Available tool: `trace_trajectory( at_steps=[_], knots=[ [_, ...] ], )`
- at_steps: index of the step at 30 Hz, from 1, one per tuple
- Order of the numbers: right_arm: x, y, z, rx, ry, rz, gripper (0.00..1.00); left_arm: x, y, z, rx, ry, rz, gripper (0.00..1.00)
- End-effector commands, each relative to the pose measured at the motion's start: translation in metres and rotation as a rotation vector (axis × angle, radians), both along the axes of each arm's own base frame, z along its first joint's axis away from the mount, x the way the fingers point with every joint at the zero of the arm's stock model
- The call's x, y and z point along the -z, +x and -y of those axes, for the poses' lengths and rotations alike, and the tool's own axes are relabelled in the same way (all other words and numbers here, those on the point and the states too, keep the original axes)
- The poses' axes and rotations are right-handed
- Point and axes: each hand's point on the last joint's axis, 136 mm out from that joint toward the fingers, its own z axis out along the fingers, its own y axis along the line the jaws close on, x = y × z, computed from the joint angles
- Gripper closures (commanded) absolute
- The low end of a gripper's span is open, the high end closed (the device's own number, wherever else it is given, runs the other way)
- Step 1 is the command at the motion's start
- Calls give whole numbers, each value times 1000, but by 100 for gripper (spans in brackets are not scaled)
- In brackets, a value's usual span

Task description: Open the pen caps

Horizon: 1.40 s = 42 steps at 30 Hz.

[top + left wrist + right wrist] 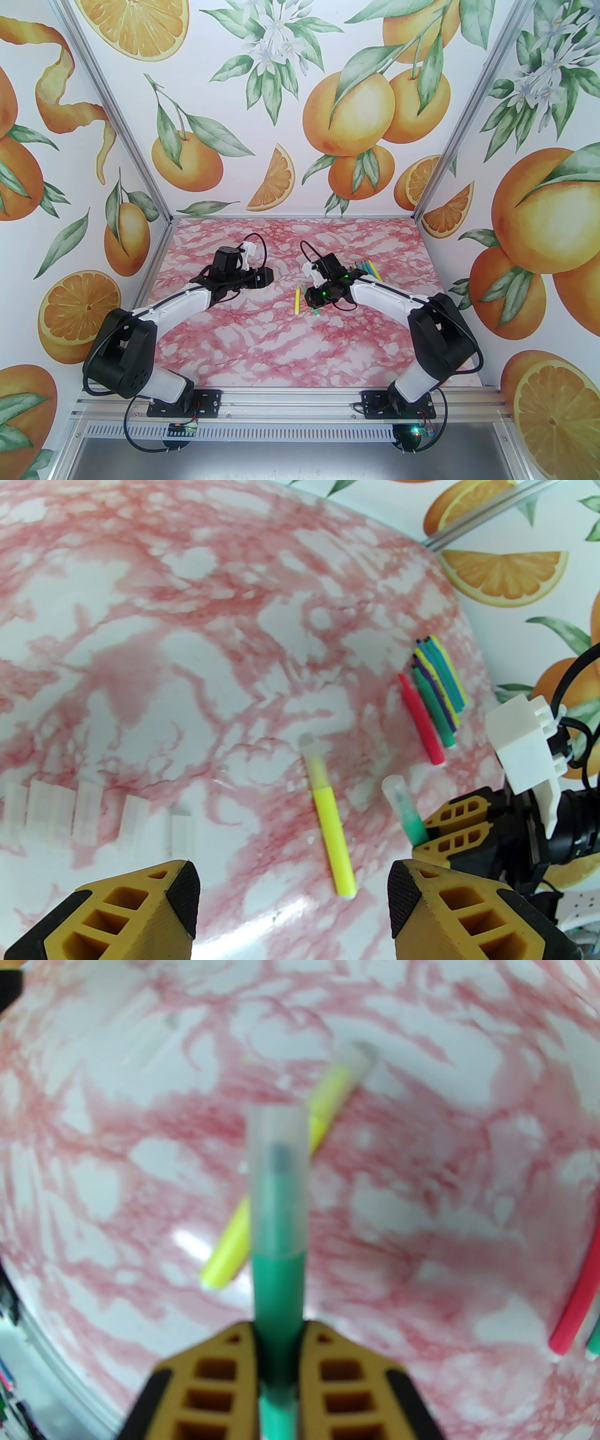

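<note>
Here, right gripper [279,1330] clamped on green pen [277,1288], cap [277,1171] on. Beside it left gripper [293,883], jaws apart, empty, above bench [140,620]. Capped yellow pen [330,836] lying flat. Row of loose caps [89,808] at left. Farther right, uncapped pens [438,691] bunched.

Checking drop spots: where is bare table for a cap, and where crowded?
Free: between the cap row and the yellow pen; also the near half of the table. Crowded: far right, pen pile by the right gripper.
</note>
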Motion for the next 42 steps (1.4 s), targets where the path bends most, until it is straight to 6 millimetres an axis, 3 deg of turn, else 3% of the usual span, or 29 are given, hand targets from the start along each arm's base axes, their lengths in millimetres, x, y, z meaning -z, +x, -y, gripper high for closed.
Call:
trace_trajectory(
  at_steps=[1, 17, 36, 42],
  knots=[
    [-34, -3, -18, -70, 144, 69, 93, -29, 8, 24, 59, -144, 46, 31],
    [-66, 1, -33, -114, 245, 139, 93, -53, 3, 70, 195, -356, 30, 37],
    [-82, 3, -31, -116, 252, 194, 93, -48, -2, 94, 258, -374, -4, 44],
    [-86, 6, -30, -106, 245, 213, 93, -50, -5, 99, 279, -380, -9, 50]
  ],
)
